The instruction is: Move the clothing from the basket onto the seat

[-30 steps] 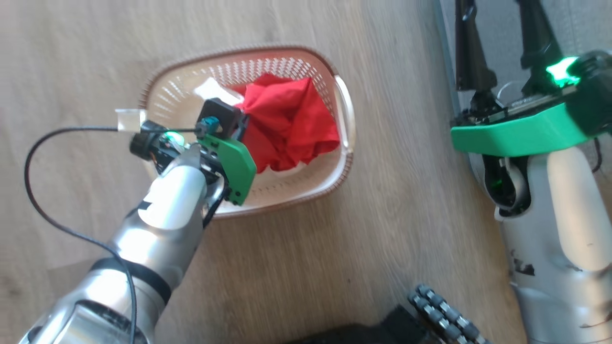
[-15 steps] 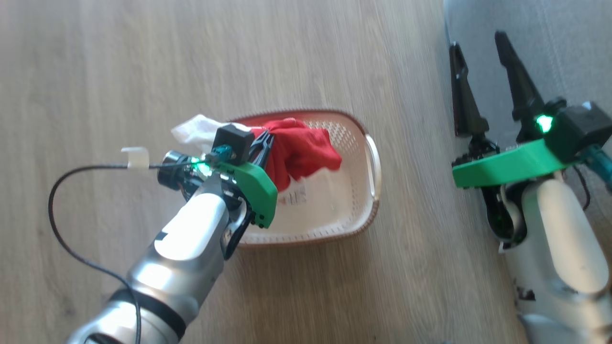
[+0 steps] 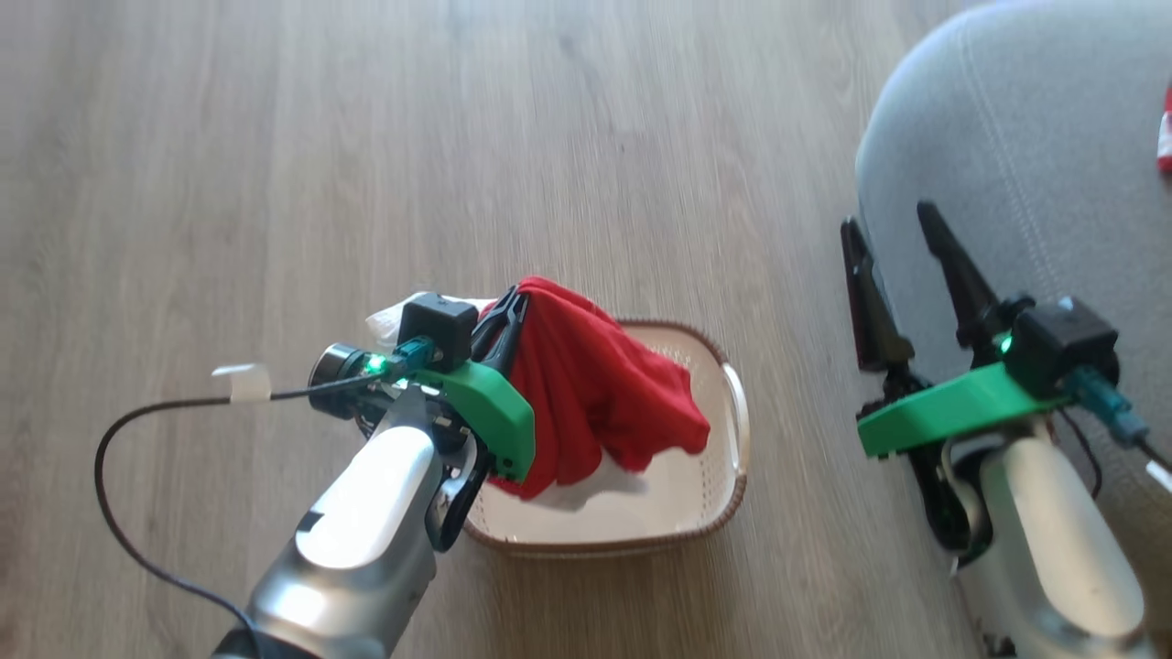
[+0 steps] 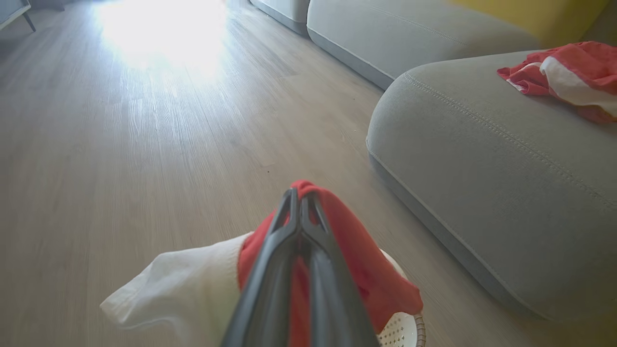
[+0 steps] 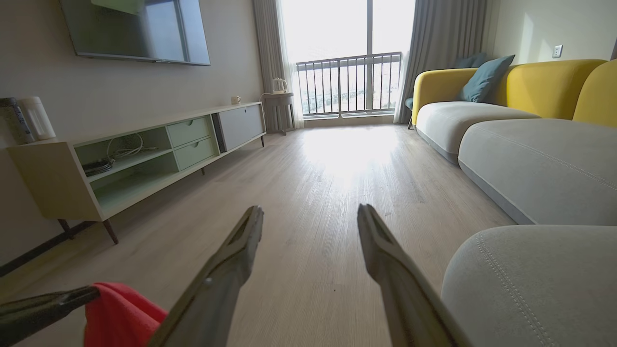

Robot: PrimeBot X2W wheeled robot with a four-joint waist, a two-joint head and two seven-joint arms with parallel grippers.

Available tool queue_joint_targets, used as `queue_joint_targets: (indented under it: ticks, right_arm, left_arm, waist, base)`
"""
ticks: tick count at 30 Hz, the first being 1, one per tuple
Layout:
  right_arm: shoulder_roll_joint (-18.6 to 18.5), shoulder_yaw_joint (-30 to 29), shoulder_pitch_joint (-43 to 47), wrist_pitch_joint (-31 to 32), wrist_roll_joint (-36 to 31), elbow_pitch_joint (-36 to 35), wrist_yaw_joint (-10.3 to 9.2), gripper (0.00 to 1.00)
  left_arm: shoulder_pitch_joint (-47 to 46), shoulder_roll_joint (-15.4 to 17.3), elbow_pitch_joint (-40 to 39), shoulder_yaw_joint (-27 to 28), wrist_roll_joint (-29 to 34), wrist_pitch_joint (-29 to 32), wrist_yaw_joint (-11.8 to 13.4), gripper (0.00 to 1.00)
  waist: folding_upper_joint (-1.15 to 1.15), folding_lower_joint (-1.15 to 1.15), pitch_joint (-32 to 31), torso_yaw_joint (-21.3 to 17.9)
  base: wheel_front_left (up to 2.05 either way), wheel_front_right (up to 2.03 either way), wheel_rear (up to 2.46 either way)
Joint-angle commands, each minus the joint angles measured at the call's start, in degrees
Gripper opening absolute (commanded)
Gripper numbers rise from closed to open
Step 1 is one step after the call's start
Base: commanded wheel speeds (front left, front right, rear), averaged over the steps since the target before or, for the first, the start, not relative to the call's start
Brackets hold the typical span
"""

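Head view: the left gripper (image 3: 513, 297), two long dark fingers on a silver arm, has its jaws closed tight on a bright red soft fabric garment with a white panel (image 3: 595, 394). The garment hangs from the jaws above a cream plastic perforated laundry basket with a brown woven-look rim (image 3: 732, 430), which stands on a pale wooden floor (image 3: 275, 137). The lowest folds hang inside the basket's outline; whether they touch its bottom cannot be told. On the right, the right gripper (image 3: 888, 220) has its jaws wide apart and empty, by the edge of a large grey fabric sofa cushion (image 3: 1007, 137).

Left wrist view: the jaws are pressed together with red fabric pinched between them. The white panel hangs down to the left. A sliver of the basket shows beneath. The grey cushion lies to the right, apart from the held garment. A second red and white garment (image 4: 564, 77) lies on top of the cushion.

Right wrist view: the jaws are spread wide with nothing between them. The cushion's rounded, stitched corner sits at lower right, and the held red garment at lower left.
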Motion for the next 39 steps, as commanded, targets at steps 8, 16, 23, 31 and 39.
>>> queue_joint_targets:
  ticks: [8,16,23,31,39]
  right_arm:
    - [0.4,0.9,2.3,-0.4,0.2,-0.8,-0.01,1.00]
    - [0.8,0.6,4.2,-0.4,0.0,-0.3,-0.01,1.00]
    - [1.1,0.5,4.6,-0.4,0.0,-0.1,-0.01,1.00]
    - [1.1,0.4,4.5,-0.4,0.0,0.1,-0.01,1.00]
    - [0.9,2.0,3.7,-0.4,0.2,-0.4,-0.01,1.00]
  left_arm:
    - [1.8,0.6,-7.2,6.2,2.9,-0.8,-0.6,0.00]
    - [3.7,0.6,-12.1,8.3,4.7,-0.8,-1.1,0.00]
    - [4.1,0.6,-14.4,9.1,5.4,-0.8,-1.2,0.00]
    - [3.0,0.6,-17.8,9.2,6.0,-0.8,-1.5,0.00]
    - [-2.5,0.6,-23.9,7.2,7.2,-0.8,-2.4,0.00]
  waist:
    - [-0.01,0.01,-5.2,0.8]
    - [-0.01,0.01,-6.8,0.8]
    - [-0.01,0.01,-6.5,0.8]
    - [-0.01,0.01,-6.2,1.0]
    - [-0.01,0.01,-5.0,1.6]
  base:
    - [0.00,0.00,0.00]
    - [0.00,0.00,0.00]
    - [0.00,0.00,0.00]
    - [0.00,0.00,0.00]
    - [0.00,0.00,0.00]
